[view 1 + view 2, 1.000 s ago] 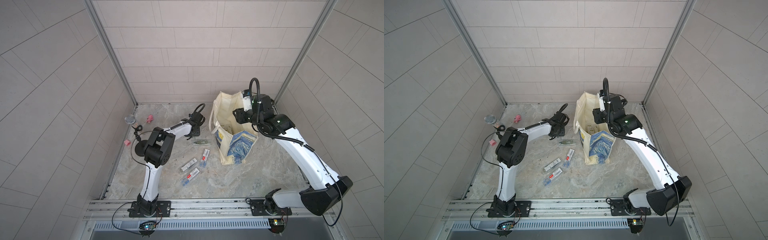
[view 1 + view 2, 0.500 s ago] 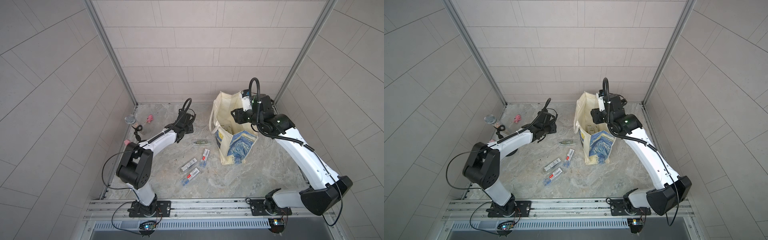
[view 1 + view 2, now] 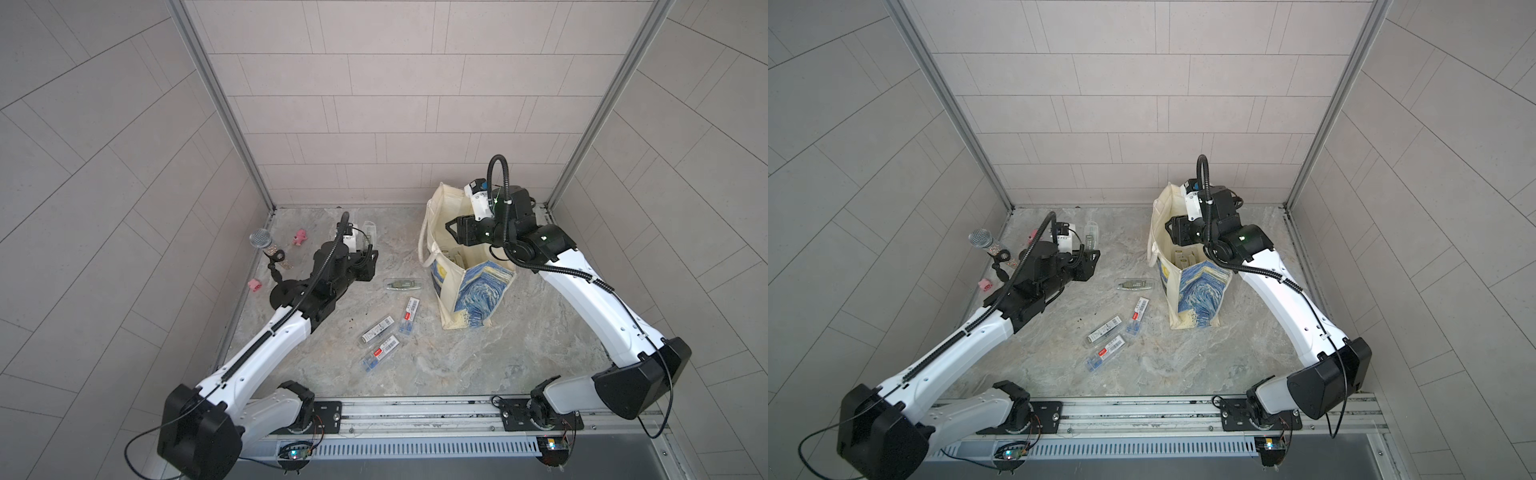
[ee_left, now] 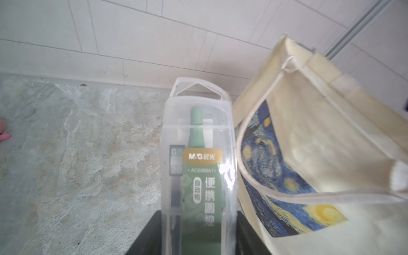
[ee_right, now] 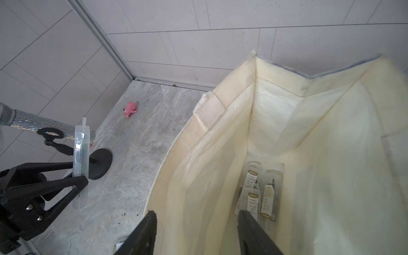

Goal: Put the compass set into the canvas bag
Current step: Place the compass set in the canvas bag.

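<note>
Between the fingers of the left gripper [image 5: 80, 174] I had a compass set [image 4: 198, 154] clamped: a clear plastic case with a green compass inside, its hanger end sticking out past the fingertips. It sat just beside the printed side of the canvas bag [image 3: 478, 291] without touching it, outside the bag's mouth. The right gripper [image 5: 197, 223] hung over the open mouth of the bag, its fingers apart with nothing between them. Down on the bag's floor I could see several cased sets [image 5: 254, 198] already lying together. On the marble tabletop [image 3: 415, 374] left of the bag lay another clear case [image 3: 403, 284], and nearer me three flat labelled packs [image 3: 376, 330], close together. Farther left stood a glittery microphone [image 3: 260, 240] on its stand, with two small pink toys [image 3: 299, 237] near it.
</note>
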`<action>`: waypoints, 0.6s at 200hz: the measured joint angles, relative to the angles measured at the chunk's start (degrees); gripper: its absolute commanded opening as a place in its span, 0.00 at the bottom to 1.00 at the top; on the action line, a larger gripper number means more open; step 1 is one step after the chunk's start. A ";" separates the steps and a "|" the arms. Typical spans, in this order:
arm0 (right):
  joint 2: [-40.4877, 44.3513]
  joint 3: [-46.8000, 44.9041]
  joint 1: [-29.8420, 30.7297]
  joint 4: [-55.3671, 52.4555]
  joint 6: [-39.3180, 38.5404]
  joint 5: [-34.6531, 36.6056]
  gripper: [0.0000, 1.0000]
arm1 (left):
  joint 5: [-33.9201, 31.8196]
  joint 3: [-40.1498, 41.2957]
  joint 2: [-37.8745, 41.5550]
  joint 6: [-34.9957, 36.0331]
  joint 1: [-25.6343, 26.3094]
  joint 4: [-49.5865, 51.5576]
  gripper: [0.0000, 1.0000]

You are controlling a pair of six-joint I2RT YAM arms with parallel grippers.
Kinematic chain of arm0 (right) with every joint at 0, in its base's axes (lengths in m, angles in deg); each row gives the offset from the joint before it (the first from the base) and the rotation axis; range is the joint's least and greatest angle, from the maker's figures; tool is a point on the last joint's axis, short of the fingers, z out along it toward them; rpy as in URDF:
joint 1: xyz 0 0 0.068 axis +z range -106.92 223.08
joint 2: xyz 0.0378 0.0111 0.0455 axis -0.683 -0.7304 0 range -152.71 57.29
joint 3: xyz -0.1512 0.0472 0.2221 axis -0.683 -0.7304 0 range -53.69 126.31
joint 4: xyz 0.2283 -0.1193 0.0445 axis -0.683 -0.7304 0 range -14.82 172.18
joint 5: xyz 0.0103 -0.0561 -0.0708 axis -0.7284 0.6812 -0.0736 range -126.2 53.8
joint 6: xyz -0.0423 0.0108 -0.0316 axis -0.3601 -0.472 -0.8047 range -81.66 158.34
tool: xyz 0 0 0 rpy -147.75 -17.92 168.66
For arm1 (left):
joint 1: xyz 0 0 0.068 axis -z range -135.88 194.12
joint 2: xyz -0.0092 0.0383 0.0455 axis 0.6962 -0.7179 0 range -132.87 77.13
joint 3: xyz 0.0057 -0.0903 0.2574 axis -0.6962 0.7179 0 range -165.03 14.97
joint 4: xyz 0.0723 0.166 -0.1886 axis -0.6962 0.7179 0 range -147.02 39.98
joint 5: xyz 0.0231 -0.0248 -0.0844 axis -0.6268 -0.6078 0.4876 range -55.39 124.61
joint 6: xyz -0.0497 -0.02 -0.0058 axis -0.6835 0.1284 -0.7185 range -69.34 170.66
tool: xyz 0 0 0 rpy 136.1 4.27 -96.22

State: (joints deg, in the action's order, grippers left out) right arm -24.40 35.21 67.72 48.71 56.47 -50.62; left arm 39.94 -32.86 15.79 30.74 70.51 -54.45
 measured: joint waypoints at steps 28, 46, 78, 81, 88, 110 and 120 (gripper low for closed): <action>-3.82 4.04 4.63 0.87 0.68 -2.03 0.63 | 3.08 2.08 3.45 2.75 1.33 -1.44 0.30; -6.34 6.32 7.54 2.19 1.51 -3.56 0.66 | 4.70 2.16 4.24 4.17 2.23 -1.95 0.30; -10.51 9.99 12.33 3.54 2.69 -6.64 0.70 | 6.64 2.16 4.76 5.92 3.43 -2.60 0.30; -10.82 10.21 12.68 3.61 2.69 -6.86 0.70 | 6.80 2.16 4.76 6.10 3.56 -2.67 0.30; -11.58 10.80 13.49 3.67 2.78 -7.30 0.70 | 7.10 2.16 4.76 6.38 3.74 -2.71 0.30; -13.14 11.41 15.23 3.69 3.06 -8.28 0.69 | 7.37 2.16 4.87 6.97 4.28 -2.73 0.30; -13.60 11.50 15.54 3.69 3.15 -8.55 0.67 | 7.34 2.16 5.01 7.17 4.39 -2.73 0.29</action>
State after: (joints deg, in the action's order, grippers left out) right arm -38.00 46.71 83.26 52.40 59.61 -59.16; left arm 47.28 -30.70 20.80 37.91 74.91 -57.18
